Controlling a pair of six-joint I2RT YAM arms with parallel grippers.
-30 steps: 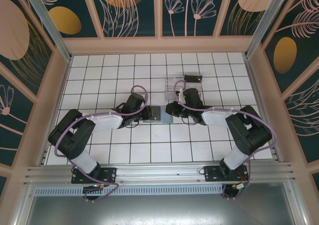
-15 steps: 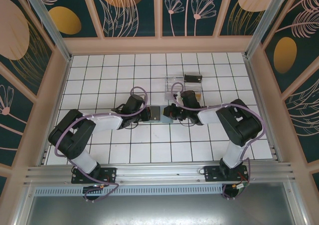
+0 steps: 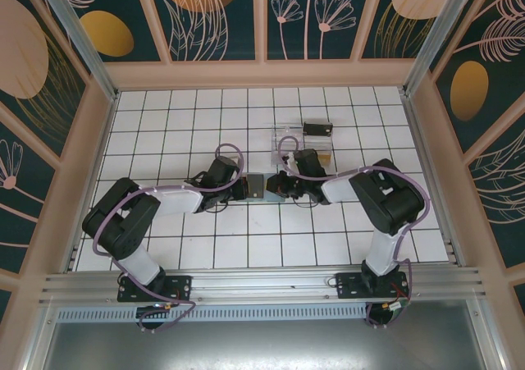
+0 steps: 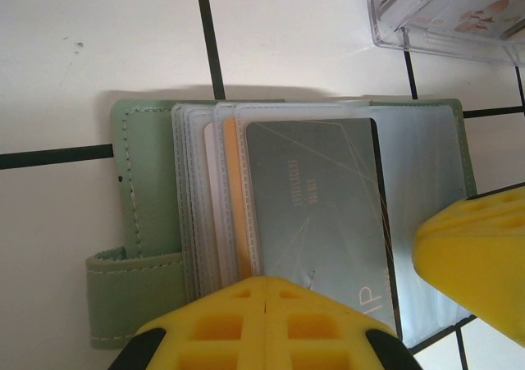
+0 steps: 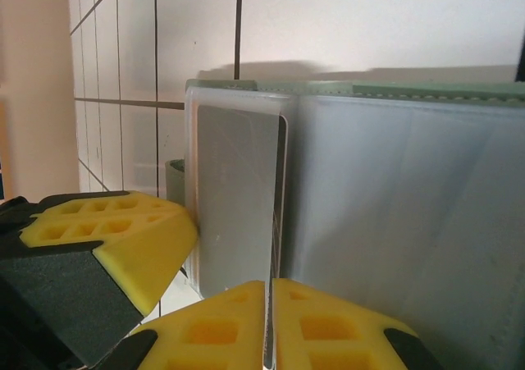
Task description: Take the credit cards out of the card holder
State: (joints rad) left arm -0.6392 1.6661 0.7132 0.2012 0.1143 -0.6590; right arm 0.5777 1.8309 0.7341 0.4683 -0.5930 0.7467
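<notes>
Looking down from above, you find the card holder (image 3: 256,187) lying open and flat on the tiles, just near-left of the clear tray (image 3: 287,138). The two are apart, with a strip of bare tile between them. Its long axis runs across the left wrist view. The green cover and strap tab (image 4: 131,292) are at the end away from the tray, and the clear sleeves (image 4: 418,189) are spread toward the tray's side.

A grey card (image 4: 316,214) lies on top of the sleeves, crosswise to the holder's length. Your right gripper (image 5: 268,304) has its pads slightly apart around that card's edge. Your left gripper (image 4: 267,304) is almost closed at the holder's side away from the tray; you cannot tell whether it clamps anything.

A black box (image 3: 317,129) sits at the tray's far right corner, and something printed lies inside the tray. White tiles stretch left of the tray and nearer than it.
</notes>
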